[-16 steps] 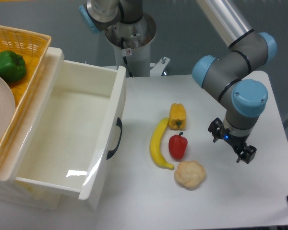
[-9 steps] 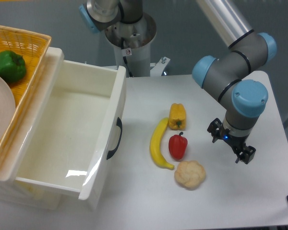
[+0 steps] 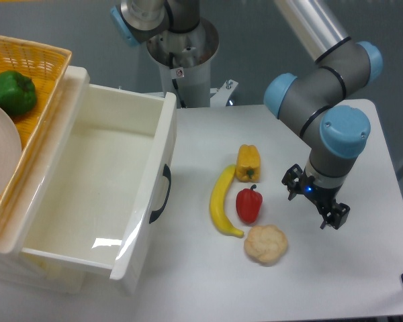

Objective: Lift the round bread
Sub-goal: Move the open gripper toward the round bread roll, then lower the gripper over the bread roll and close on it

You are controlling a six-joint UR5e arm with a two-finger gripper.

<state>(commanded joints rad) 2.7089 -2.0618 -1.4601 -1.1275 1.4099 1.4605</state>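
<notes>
While spread apart and empty, black two-finger gripper (image 3: 315, 200) hangs above white table (image 3: 363, 268).
Pale beige, lumpy round bread (image 3: 266, 244) lies lower-left of gripper, apart, just below red pepper (image 3: 249, 204).

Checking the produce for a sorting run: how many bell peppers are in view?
3: a yellow pepper on the table beside the banana's top end, a red pepper just below it, and a green pepper in the wicker basket. More may be hidden off-frame.

I see the round bread (image 3: 266, 243) matt and knobbly, the banana (image 3: 221, 201) smooth, the white bin (image 3: 162, 176) glossy, probably plastic, the basket (image 3: 28, 54) woven.
</notes>
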